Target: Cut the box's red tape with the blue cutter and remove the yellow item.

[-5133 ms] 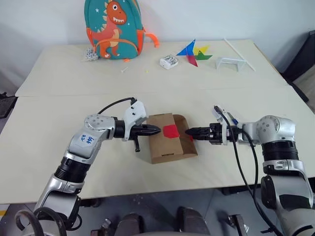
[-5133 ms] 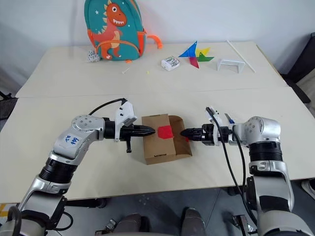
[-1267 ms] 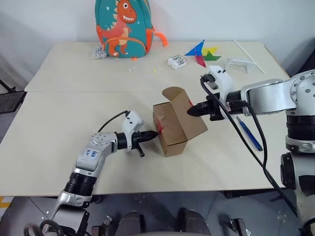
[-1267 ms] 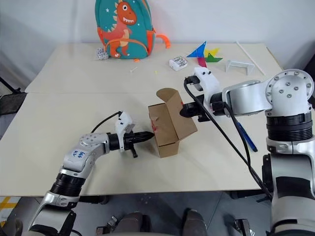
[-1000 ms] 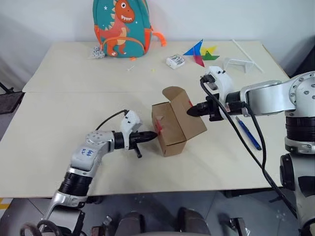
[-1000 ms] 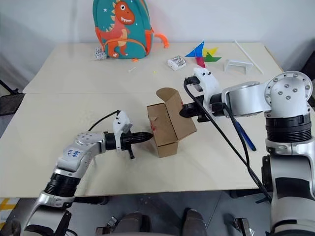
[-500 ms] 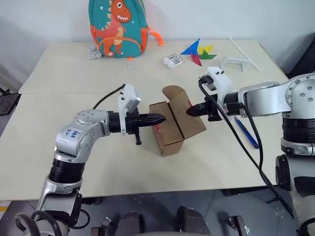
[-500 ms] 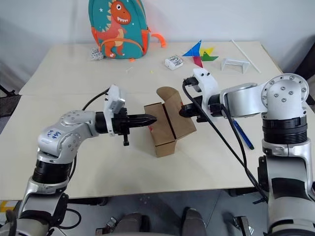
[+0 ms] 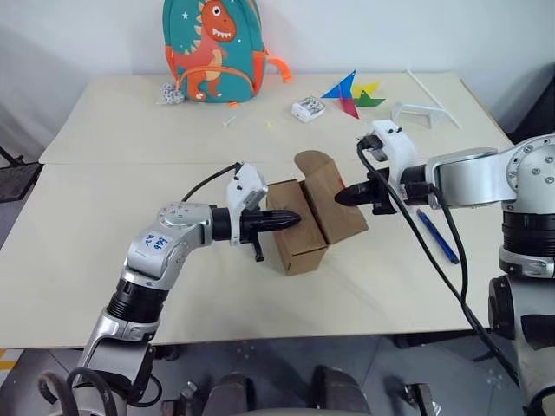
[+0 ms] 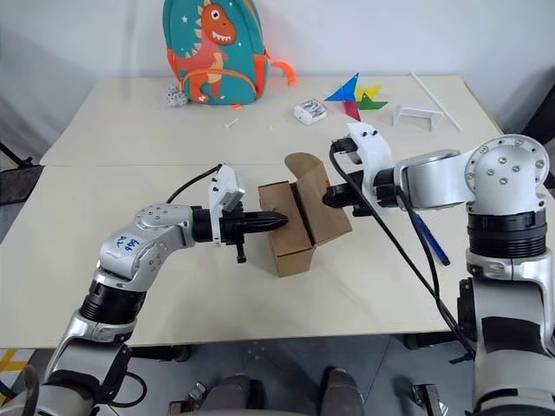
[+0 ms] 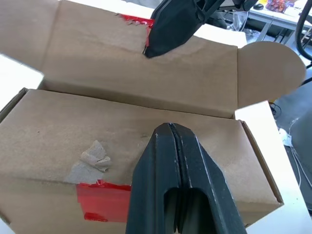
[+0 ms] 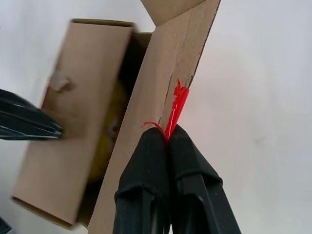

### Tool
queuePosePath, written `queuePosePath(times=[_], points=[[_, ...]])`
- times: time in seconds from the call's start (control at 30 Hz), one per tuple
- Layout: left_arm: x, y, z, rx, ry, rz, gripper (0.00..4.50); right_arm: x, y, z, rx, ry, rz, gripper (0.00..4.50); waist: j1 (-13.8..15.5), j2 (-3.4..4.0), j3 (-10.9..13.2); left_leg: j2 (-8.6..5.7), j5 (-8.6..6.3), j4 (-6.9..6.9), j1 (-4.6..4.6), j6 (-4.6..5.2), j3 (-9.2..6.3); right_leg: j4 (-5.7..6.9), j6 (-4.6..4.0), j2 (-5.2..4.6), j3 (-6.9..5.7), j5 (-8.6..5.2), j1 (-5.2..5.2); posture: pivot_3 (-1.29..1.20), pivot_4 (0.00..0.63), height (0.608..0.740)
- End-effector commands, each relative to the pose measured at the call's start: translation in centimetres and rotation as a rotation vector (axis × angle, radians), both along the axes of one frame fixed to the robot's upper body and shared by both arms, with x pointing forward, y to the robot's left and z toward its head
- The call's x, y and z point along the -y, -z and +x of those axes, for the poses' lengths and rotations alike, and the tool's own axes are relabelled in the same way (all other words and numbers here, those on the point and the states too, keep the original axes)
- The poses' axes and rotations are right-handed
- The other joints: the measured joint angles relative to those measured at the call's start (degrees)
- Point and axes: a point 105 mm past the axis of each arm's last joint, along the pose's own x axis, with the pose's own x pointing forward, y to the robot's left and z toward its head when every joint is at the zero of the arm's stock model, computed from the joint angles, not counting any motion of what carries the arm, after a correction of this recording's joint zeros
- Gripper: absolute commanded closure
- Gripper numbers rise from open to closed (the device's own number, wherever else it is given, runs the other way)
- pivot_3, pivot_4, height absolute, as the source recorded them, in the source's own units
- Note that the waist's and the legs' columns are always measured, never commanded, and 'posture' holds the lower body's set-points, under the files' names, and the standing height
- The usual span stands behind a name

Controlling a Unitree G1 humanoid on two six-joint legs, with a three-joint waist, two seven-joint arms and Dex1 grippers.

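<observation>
My right tool (image 10: 328, 198) is clenched on the lid's torn red tape (image 12: 176, 108), holding the box (image 9: 305, 227) open mid-desk; my left tool (image 9: 295, 220), clenched empty, is over its top. Cutting is done, blue cutter (image 9: 436, 236) set aside. The yellow item (image 12: 108, 139), seemingly inside, remains.

Both arms reach inward over the surface and nearly meet in the middle. The left tool (image 9: 293, 220) lies close to level, pointing toward three o'clock, its two black fingers (image 11: 175, 165) pressed flat together; the forearm behind it runs back toward eight o'clock. The right tool (image 9: 341, 197) angles downward, pointing toward nine o'clock, with its fingers (image 12: 161, 161) shut on a thin red sliver, as far as the wrist view lets one judge. The right elbow is swung wide out toward three o'clock, a black cable looping below it.
</observation>
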Motion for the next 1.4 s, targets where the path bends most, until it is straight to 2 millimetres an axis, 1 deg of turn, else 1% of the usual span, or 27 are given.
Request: queuePosePath(times=[0.03,0.2,0.37,0.53,0.77,0.87,0.97,1.17,1.27,1.4], points=[[-2.3,2.6,1.0,-0.079,-0.125,0.09,4.5,0.9,1.2,-0.2,-0.03,0.019,-0.058,4.47,-0.1,0.0,0.0,0.0,0.0,0.0,0.0,0.0,0.0,0.0,0.0,0.0,0.0,0.0,0.0,0.0,0.15,0.74],[-3.5,3.4,0.6,-0.126,-0.158,0.116,4.5,2.0,1.4,0.0,-0.035,0.044,-0.083,4.47,-0.1,0.04,0.0,0.01,0.0,-0.04,0.02,0.0,0.05,0.0,-0.02,0.0,0.04,-0.01,-0.02,0.0,0.15,0.74],[-5.0,4.6,-0.2,-0.178,-0.191,0.158,4.5,2.2,1.4,0.1,-0.035,0.038,-0.094,4.47,0.0,0.05,0.0,0.01,0.0,-0.02,0.02,0.0,0.05,-0.01,-0.02,0.0,0.06,-0.01,-0.02,0.0,0.15,0.74],[-5.9,5.3,-0.8,-0.2,-0.215,0.167,4.5,0.9,0.1,0.1,0.007,-0.01,-0.071,4.47,0.2,0.08,0.0,0.0,0.0,0.0,0.02,0.0,0.05,0.0,-0.02,0.0,0.07,-0.01,-0.01,0.0,0.15,0.74],[-6.0,5.4,-0.9,-0.207,-0.228,0.161,4.5,-0.7,-0.8,-0.6,0.035,-0.086,-0.056,4.47,1.5,0.09,0.0,-0.03,0.01,0.04,0.03,0.02,0.03,-0.06,-0.02,-0.01,0.07,-0.01,0.08,0.0,0.15,0.74],[-6.2,5.6,-0.9,-0.213,-0.237,0.165,4.5,-1.2,-0.9,-0.8,0.044,-0.108,-0.056,4.47,1.5,-0.07,0.1,-0.03,0.01,0.02,-0.24,0.02,0.04,-0.03,-0.02,-0.01,0.05,-0.01,-0.22,0.0,0.15,0.74],[-6.2,5.5,-0.7,-0.205,-0.246,0.16,4.5,-1.3,-0.4,-0.8,0.044,-0.105,-0.068,4.47,1.4,-0.07,0.1,-0.02,0.01,-0.08,-0.33,-0.01,-0.03,-0.01,-0.01,0.0,-0.07,-0.01,-0.33,0.0,0.15,0.74],[-6.0,4.9,-0.3,-0.184,-0.244,0.141,4.5,-0.6,0.2,-0.8,0.04,-0.075,-0.09,4.47,1.3,-0.07,0.1,-0.02,-0.02,-0.26,-0.33,-0.05,-0.02,-0.06,-0.01,0.0,-0.18,0.0,-0.38,0.0,0.15,0.74],[-6.0,4.5,-0.2,-0.179,-0.24,0.124,4.5,-0.1,0.8,-0.9,0.028,-0.064,-0.11,4.47,1.3,-0.07,0.1,-0.02,-0.02,-0.28,-0.33,-0.05,-0.02,-0.07,-0.01,0.0,-0.17,-0.01,-0.39,0.0,0.15,0.74],[-6.0,4.2,-0.2,-0.172,-0.236,0.125,4.5,1.0,1.7,-1.0,0.017,-0.034,-0.152,4.47,1.4,-0.07,0.1,-0.02,-0.02,-0.27,-0.33,-0.05,-0.01,-0.09,-0.01,0.0,-0.17,0.0,-0.38,0.0,0.15,0.74]])
